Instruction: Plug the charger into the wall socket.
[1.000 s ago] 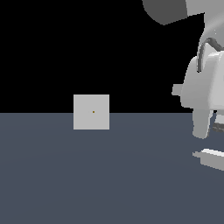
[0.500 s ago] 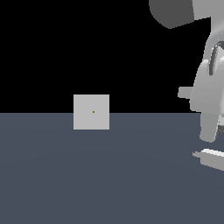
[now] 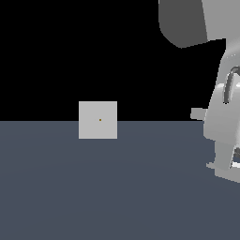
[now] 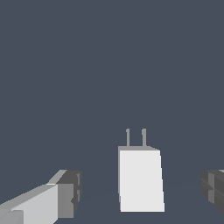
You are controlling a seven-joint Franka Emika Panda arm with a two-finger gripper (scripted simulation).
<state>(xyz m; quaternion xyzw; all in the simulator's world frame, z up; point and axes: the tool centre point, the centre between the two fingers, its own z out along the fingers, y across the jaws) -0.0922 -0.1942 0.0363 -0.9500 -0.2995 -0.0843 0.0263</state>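
Dark grey-blue floor (image 4: 109, 65) is filling the wrist view; over it the gripper (image 4: 141, 192) is hanging wide open — holding nothing — with the charger (image 4: 140, 179) lying between its fingers (image 4: 65, 192), untouched. Well apart, the wall socket (image 3: 97, 120) is standing upright.

Exterior view low, level, facing wall socket (image 3: 98, 120), wrist view close above charger (image 4: 140, 178)
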